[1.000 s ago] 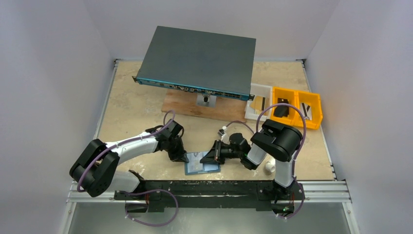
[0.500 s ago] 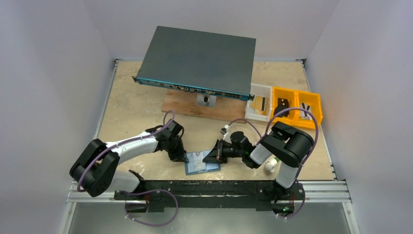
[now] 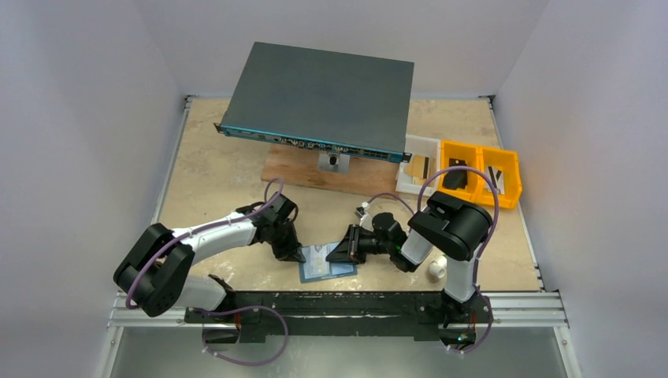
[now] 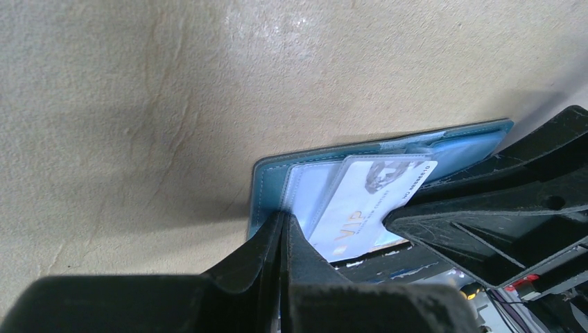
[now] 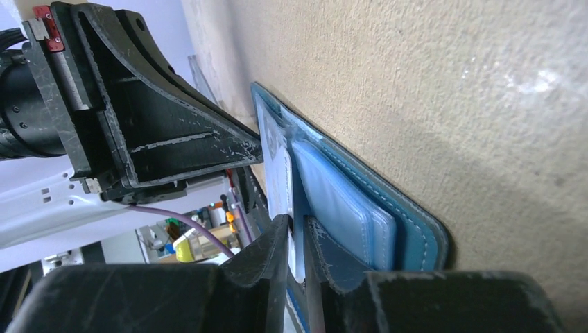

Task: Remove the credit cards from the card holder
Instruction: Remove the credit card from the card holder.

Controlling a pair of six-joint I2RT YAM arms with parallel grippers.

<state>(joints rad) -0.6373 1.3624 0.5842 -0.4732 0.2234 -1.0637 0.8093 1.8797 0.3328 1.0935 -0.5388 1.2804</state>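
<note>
The left arm (image 3: 213, 232) runs from its base at the lower left of the top view up and to the right, forearm nearly level, wrist bent downward. The left gripper (image 3: 302, 256) points down and right, its tips near the lower centre of the frame. In the left wrist view its fingers (image 4: 267, 253) are nearly shut with a thin gap. The right arm (image 3: 449, 228) rises from the lower right, folds at the elbow and reaches left, low and almost level. The right gripper (image 3: 332, 256) points left, facing the left gripper, tips near but apart. In the right wrist view its fingers stand a thin slit apart.
</note>
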